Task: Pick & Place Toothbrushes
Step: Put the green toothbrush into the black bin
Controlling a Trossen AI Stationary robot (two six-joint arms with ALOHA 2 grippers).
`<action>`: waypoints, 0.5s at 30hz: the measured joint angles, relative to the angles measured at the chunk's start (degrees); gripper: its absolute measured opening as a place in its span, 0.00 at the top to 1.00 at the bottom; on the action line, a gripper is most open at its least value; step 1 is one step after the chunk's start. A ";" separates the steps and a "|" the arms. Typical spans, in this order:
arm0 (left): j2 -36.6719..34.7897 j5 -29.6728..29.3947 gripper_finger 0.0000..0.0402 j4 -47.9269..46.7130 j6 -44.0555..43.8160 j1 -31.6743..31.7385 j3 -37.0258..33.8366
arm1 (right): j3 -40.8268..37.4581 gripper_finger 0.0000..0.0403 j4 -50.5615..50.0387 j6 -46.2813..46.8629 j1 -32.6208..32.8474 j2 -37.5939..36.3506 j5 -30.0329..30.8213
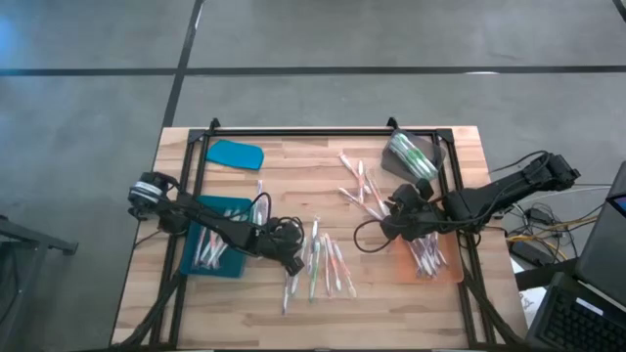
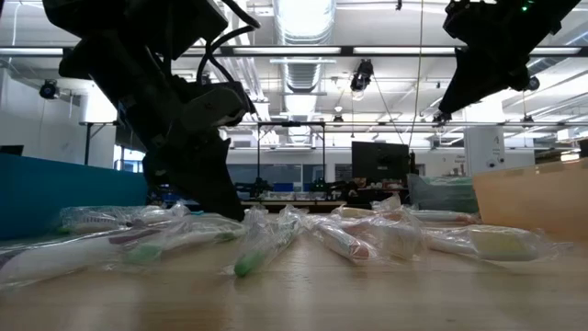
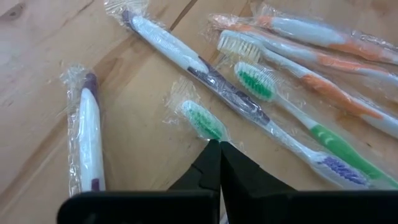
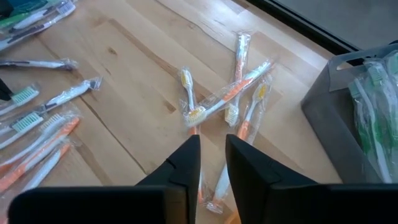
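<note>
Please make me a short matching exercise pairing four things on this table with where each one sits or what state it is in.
Things:
1. blue tray
2. orange tray
3. left claw
4. blue lid

Places or states:
A. lies alone on the wood at the far left of the table
B. shut, tips by a green-bristled toothbrush
C. on the table's right side, holding toothbrushes
D. on the table's left side, under the left arm

Pairs: 1-D, 2-C, 3-B, 4-A
</note>
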 joint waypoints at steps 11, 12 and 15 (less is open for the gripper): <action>-3.35 -1.39 1.00 -0.01 3.90 0.14 0.55 | -0.45 0.88 1.06 -0.02 0.02 0.00 -0.10; -4.12 -1.72 1.00 -0.08 4.44 0.16 0.55 | -0.50 0.88 1.22 -0.02 0.02 0.00 -0.11; -6.66 -2.67 1.00 -0.07 6.47 0.28 0.48 | -0.63 0.88 1.54 -0.01 0.02 0.00 -0.11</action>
